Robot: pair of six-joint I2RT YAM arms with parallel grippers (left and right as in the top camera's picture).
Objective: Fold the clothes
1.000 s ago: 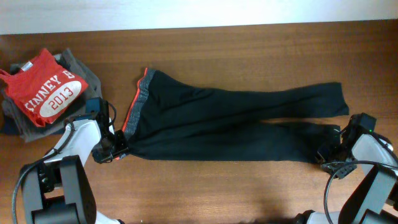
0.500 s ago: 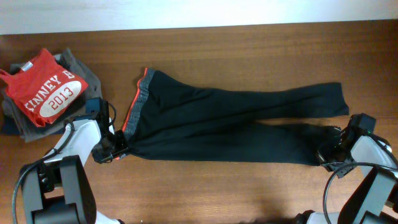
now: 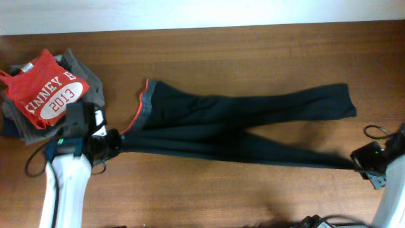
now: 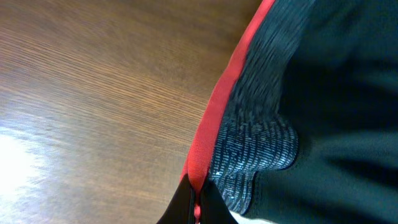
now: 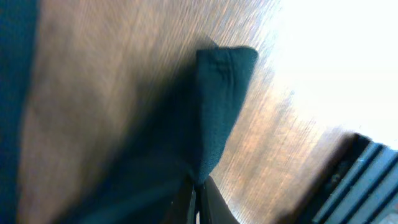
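Note:
The long black trousers (image 3: 253, 117) lie across the middle of the table, waistband to the left. My left gripper (image 3: 116, 142) is shut on the near corner of the grey waistband with its red-orange edge (image 4: 214, 118) and holds it up off the table. My right gripper (image 3: 358, 163) is shut on the hem of the near leg (image 5: 217, 93) and holds it lifted. The near leg is stretched taut between the two grippers. The far leg rests flat on the wood.
A pile of folded garments topped by a red "2013" T-shirt (image 3: 47, 92) sits at the far left. The table's far edge meets a white wall (image 3: 202, 12). A dark cable (image 3: 373, 133) loops by my right arm.
Both grippers have lifted and pulled apart. The near waistband corner and the near leg hem have risen off the table, and the near leg is now stretched tight.

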